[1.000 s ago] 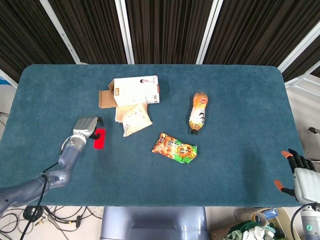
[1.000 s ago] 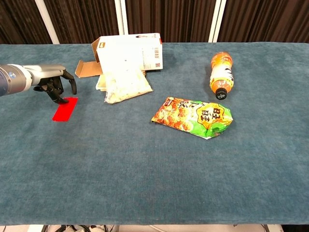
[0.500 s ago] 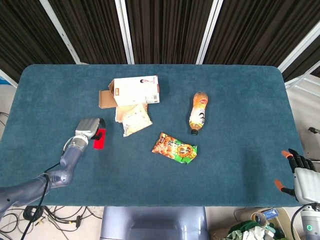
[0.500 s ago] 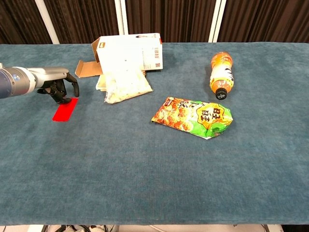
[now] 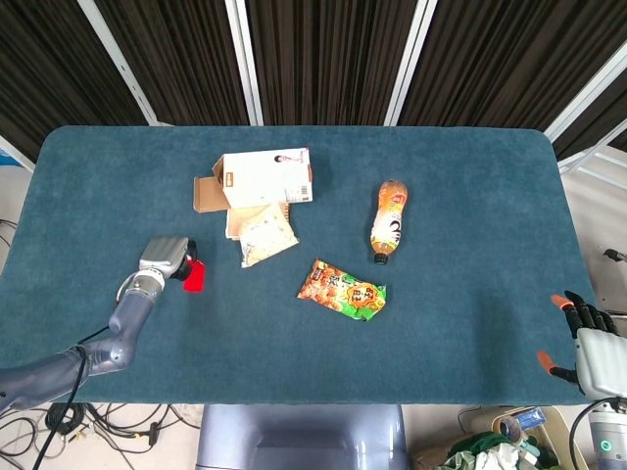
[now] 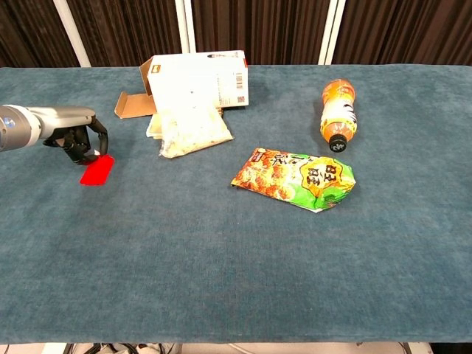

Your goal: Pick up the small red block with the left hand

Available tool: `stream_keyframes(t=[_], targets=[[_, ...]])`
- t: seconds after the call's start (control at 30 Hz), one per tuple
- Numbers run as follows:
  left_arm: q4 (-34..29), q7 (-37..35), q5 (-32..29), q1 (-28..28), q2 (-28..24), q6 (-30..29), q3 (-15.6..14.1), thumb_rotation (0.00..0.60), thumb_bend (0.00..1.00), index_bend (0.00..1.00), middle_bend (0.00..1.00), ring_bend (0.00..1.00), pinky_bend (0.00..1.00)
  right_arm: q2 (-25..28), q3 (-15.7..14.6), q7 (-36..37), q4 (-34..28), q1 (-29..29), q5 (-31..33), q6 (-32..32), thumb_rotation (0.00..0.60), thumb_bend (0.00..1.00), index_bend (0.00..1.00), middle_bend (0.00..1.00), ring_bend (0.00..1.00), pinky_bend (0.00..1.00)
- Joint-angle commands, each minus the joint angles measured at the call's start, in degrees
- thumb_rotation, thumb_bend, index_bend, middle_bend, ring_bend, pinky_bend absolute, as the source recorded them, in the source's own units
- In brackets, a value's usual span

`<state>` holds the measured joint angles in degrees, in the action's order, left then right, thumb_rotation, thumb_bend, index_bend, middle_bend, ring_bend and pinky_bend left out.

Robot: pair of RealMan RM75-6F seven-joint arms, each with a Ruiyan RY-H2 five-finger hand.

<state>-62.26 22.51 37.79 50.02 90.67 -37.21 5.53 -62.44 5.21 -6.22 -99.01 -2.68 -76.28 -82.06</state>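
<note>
The small red block (image 5: pixel 194 276) (image 6: pixel 96 171) lies at the left side of the blue table, slightly tilted. My left hand (image 5: pixel 163 258) (image 6: pixel 75 137) sits at its far end with the fingers curled onto that end, pinching it. The block's near part sticks out on my side of the fingers. My right hand (image 5: pixel 589 341) hangs past the table's near right corner with its fingers spread and nothing in it; the chest view does not show it.
A white carton (image 5: pixel 263 178) and a pale snack bag (image 5: pixel 265 235) lie just right of the block. A green-orange crisp packet (image 5: pixel 343 290) and an orange bottle (image 5: pixel 389 219) lie at mid table.
My left hand's fingers have closed onto the block's end and drawn back to the left; the block has stayed in about the same place and turned a little. The right hand has not moved.
</note>
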Motion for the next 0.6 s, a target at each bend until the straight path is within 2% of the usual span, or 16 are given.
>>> stream_keyframes(t=[0.03,0.2,0.3,0.6], targets=[[-0.33,-0.37,0.05,-0.14,-0.21,-0.20,0.24,0.600,0.47,0.49,0.91,0.91,0.90,-0.04,-0.04,-0.07,0.01,-0.02,-0.09,0.02,0.600,0.14,0.19,0.09,0.14,0.15],[-1.50,-2.29,1.92,-0.78,-0.80,-2.14,1.41,0.600,0.47,0.52,0.92,0.91,0.91,-0.16,-0.14,-0.23,0.08,-0.08,-0.23,0.10,0.600,0.14,0.19,0.09,0.14,0.15],[-1.86,-3.29,3.71,-1.41,-1.09,-4.31,1.99,0.600,0.47,0.50,0.92,0.91,0.91,-0.16,-0.11,-0.17,-0.01,-0.09,-0.02,0.24,0.600,0.14,0.19,0.09,0.14,0.15],[1.45,-2.68,4.39,-0.98,1.48,-2.93,1.83,0.600,0.47,0.46,0.91,0.91,0.91,0.00,-0.06,-0.19,-0.16,-0.05,0.15,0.21,0.600,0.14,0.19,0.09,0.14,0.15]])
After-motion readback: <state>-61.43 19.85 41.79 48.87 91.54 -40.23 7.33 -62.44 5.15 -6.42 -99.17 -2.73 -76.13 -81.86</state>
